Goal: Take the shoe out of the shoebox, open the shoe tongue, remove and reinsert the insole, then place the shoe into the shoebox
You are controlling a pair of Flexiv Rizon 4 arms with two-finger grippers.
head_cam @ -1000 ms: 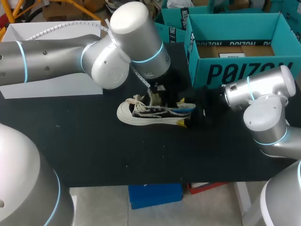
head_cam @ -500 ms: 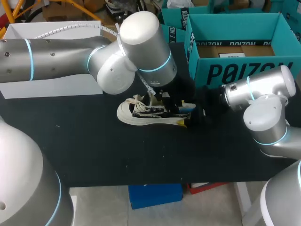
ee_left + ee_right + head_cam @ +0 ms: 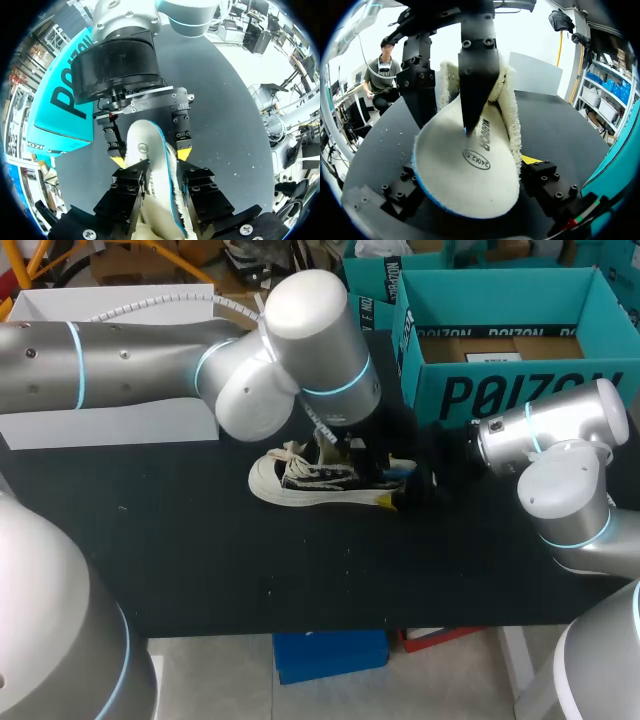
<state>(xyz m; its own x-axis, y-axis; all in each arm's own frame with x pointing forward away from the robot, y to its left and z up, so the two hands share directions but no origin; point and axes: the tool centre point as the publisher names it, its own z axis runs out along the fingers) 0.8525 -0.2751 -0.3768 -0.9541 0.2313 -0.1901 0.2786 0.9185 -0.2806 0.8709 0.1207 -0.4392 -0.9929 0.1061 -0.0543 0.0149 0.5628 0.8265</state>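
A white and black shoe (image 3: pixel 300 478) lies on its sole on the black table, toe to the left. Its white insole (image 3: pixel 398 468) with a blue edge sticks up out of the heel. My left gripper (image 3: pixel 350 452) comes down from above; in the left wrist view its black fingers (image 3: pixel 131 187) are shut on the insole (image 3: pixel 150 160). My right gripper (image 3: pixel 405 490) holds the shoe's heel from the right. Its yellow tips (image 3: pixel 183 152) flank the heel. In the right wrist view one left finger (image 3: pixel 477 75) presses on the insole (image 3: pixel 470 170). The teal shoebox (image 3: pixel 500 390) stands open behind.
A white box (image 3: pixel 100 420) lies at the back left under my left arm. More teal boxes (image 3: pixel 370 290) stand behind the shoebox. Bare black table stretches from the shoe to the front edge (image 3: pixel 300 625).
My left arm has shifted a little to the right and down over the shoe's heel. The shoe and my right arm have stayed in place.
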